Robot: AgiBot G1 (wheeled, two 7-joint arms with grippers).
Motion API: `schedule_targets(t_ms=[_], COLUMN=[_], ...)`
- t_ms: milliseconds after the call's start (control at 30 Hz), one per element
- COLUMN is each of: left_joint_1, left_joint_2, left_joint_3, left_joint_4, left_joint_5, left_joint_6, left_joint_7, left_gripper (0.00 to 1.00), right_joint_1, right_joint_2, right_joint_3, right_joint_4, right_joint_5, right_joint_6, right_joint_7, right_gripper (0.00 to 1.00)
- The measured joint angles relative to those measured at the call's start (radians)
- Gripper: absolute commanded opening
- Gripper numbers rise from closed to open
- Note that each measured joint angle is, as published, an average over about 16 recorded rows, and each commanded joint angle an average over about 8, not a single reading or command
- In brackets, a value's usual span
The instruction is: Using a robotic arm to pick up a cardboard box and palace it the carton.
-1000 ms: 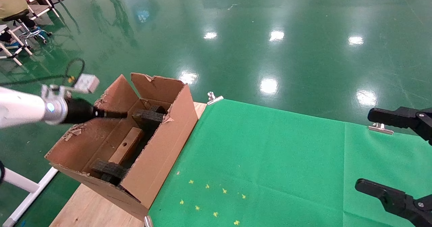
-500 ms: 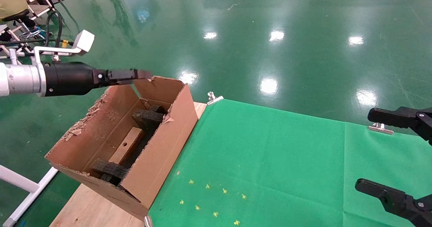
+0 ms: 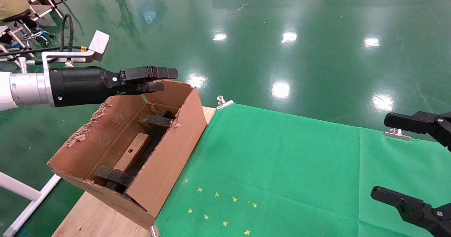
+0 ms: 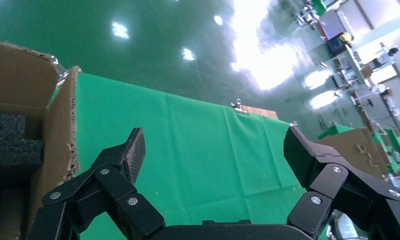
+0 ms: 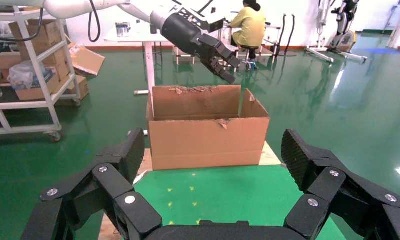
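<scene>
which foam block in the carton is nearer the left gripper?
The far foam block, under the left gripper; the other foam block sits at the carton's near end.

Carton (image 3: 165, 149) top open; foam blocks (image 3: 155, 121) and cardboard box (image 3: 132, 151) occupy interior; ragged flaps (image 3: 92, 119) rim the opening.

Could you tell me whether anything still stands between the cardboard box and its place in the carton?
Nothing does: the cardboard box already lies inside the carton, between the black foam blocks. The left gripper hovers open and empty above the carton's far end; the right gripper is open over the green cloth.
</scene>
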Motion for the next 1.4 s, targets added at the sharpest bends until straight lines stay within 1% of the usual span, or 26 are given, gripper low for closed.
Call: schedule_targets(t_ms=[300,1400], left_joint_1=[0.058,0.380], left_joint_2=[0.002,0.014], left_joint_3=[-0.035,-0.234], left_joint_4=[-0.086,-0.569], left_joint_5=[-0.032,-0.234], left_joint_6=[-0.007,-0.005], left_joint_7=[0.077,0.474], left_gripper=[1.00,1.00], right_joint_1=[0.000,0.000], right_joint_2=[0.000,0.000], right_joint_3=[0.000,0.000], right_joint_4=[0.000,0.000], right_joint_5=[0.000,0.000], right_joint_6=[0.000,0.000], right_joint_7=[0.000,0.000], right_gripper=[1.00,1.00])
